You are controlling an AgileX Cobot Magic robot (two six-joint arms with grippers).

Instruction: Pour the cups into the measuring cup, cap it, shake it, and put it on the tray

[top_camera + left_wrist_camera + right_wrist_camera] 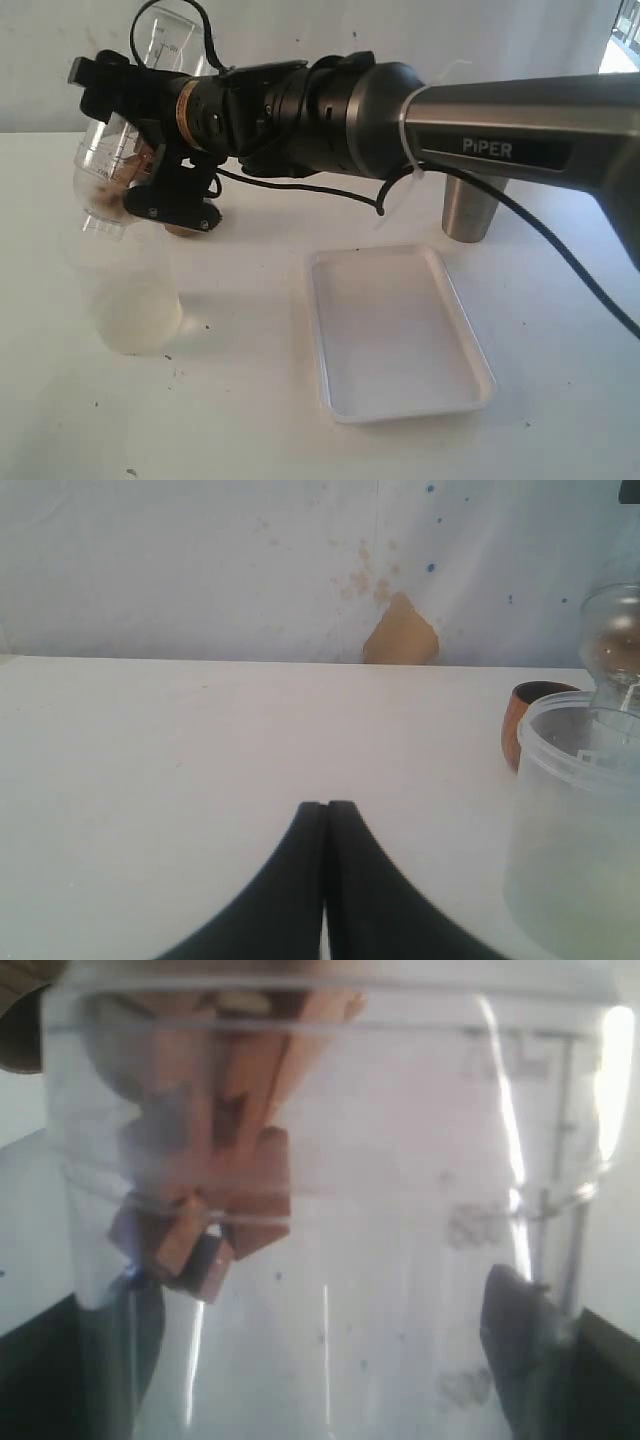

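My right gripper (132,142) reaches across to the far left and is shut on the measuring cup (120,150), a clear cylinder held in the air and tipped over. Its cap (98,192), a clear dome, points down and to the left. In the right wrist view the measuring cup (400,1210) fills the frame, with brown pieces (215,1215) lying at the cap end and dark fingers (520,1340) on either side. The wooden cup (528,720) stands on the table behind it. The steel tumbler (470,208) stands at the back right. The white tray (330,300) lies in the middle. My left gripper (326,806) is shut and holds nothing.
A frosted plastic cup (135,305) stands upright right under the cap, at the front left; it also shows as the frosted cup (580,830) in the left wrist view. The right arm and its cable (560,255) span the table's back. A wall closes off the far side.
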